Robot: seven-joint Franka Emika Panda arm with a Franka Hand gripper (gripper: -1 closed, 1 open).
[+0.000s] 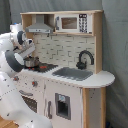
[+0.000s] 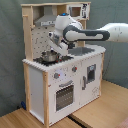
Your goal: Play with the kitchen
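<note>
Kitchen [image 2: 60,85]: gripper [image 2: 53,46], grip state indiscernible, hangs just above round metal pot [image 2: 49,57] on hob [image 1: 46,66]. Smooth white arm [image 2: 95,34]. White panels, pale wood frame, grey rectangular sink [image 1: 73,73], curved black faucet [image 1: 85,59]. Stands on wooden floor [image 2: 95,112].

the kitchen [image 1: 70,75] [image 2: 60,75] stands upright, white panels, light wood, oven door shut.
</note>
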